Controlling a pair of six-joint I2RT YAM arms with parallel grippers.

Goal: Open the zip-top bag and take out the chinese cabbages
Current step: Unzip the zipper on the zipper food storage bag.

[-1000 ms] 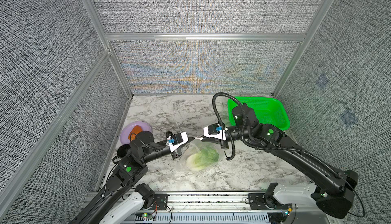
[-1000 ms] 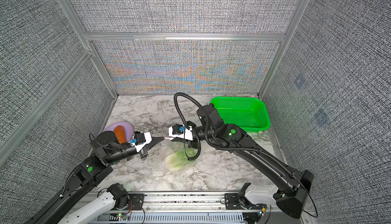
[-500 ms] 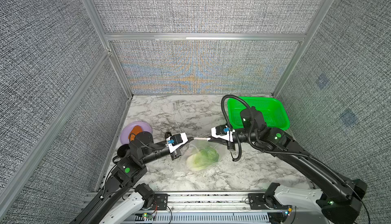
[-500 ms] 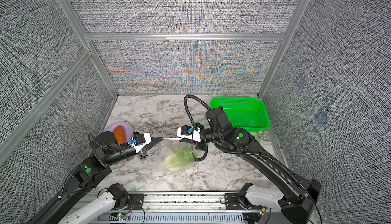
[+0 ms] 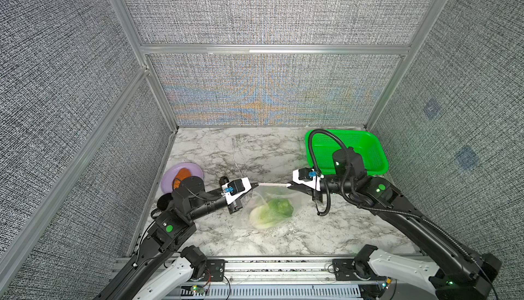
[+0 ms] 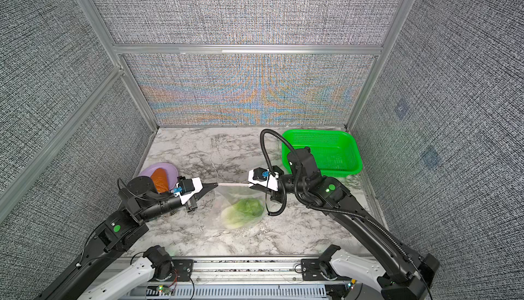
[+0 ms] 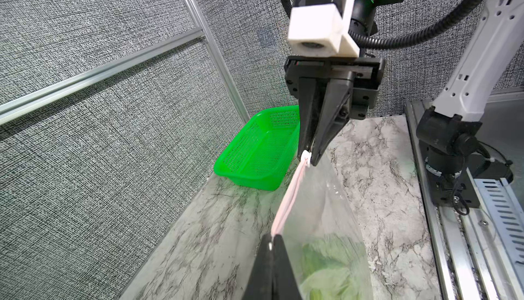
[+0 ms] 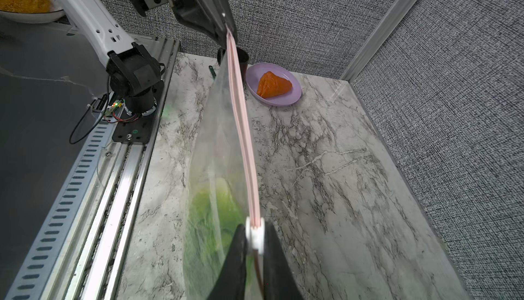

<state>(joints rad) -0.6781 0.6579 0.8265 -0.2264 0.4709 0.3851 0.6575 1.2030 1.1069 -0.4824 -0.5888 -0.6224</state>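
The clear zip-top bag (image 5: pixel 279 199) (image 6: pixel 226 196) hangs by its pink zip strip (image 5: pixel 272 184) (image 8: pixel 241 120), stretched level between both grippers above the marble table. The chinese cabbages show as one yellow-green head (image 5: pixel 270 212) (image 6: pixel 243 212) (image 7: pixel 326 259) inside the bag's low end, at the table. My left gripper (image 5: pixel 256 184) (image 6: pixel 216 183) (image 7: pixel 272 237) is shut on the strip's left end. My right gripper (image 5: pixel 288 184) (image 6: pixel 249 184) (image 8: pixel 255 227) is shut on the white slider (image 8: pixel 255 236) at the strip's right end. The strip's two lips lie close together.
A green mesh basket (image 5: pixel 365 154) (image 6: pixel 326 148) stands at the back right, behind the right arm. A purple plate (image 5: pixel 170 172) (image 8: pixel 283 100) with an orange wedge (image 5: pixel 181 174) (image 8: pixel 273 84) sits at the left wall. A metal rail (image 5: pixel 278 266) runs along the table's front edge.
My right gripper has slid to the right along the zip strip with the slider, so the strip span between the grippers is longer. The left gripper has stayed in place.
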